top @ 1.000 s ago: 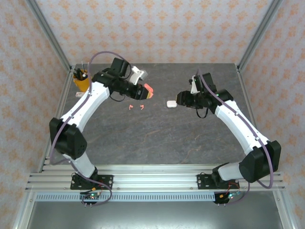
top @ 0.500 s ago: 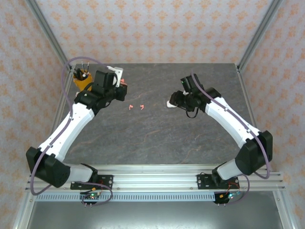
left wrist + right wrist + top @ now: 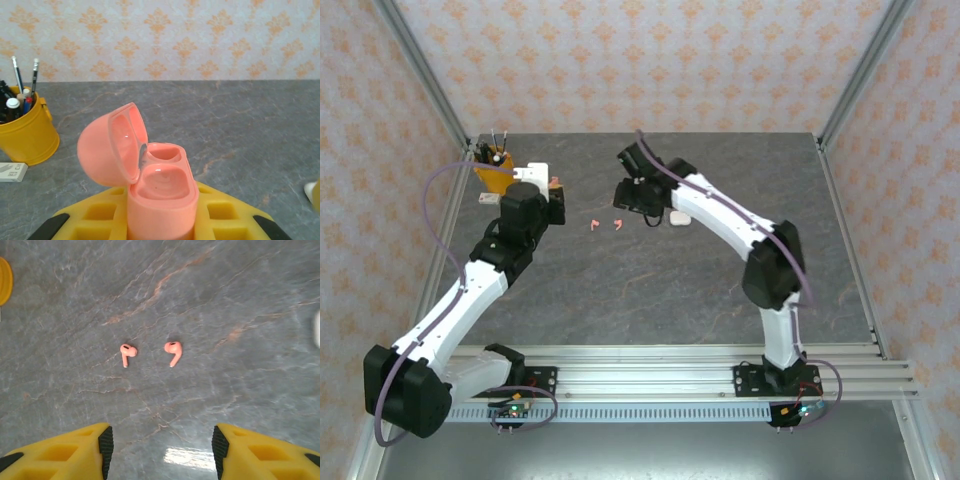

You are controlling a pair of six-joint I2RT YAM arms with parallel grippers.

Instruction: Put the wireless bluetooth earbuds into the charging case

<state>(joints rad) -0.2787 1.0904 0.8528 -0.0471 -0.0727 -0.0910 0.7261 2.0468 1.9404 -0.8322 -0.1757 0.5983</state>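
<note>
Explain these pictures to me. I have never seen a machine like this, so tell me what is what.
These are two white robot arms bolted to the near edge of a grey marbled table. One picture looks down from above. The other two come from a camera on each wrist, so the yellow fingers at their bottom edge are that arm's own. The left gripper is shut on an open coral-pink charging case whose two wells look empty. The right gripper hangs open above two small coral-pink stemmed earbuds, which lie apart on the table. A small white case lies beside that arm, and a yellow cup of pens stands at the far left.
</note>
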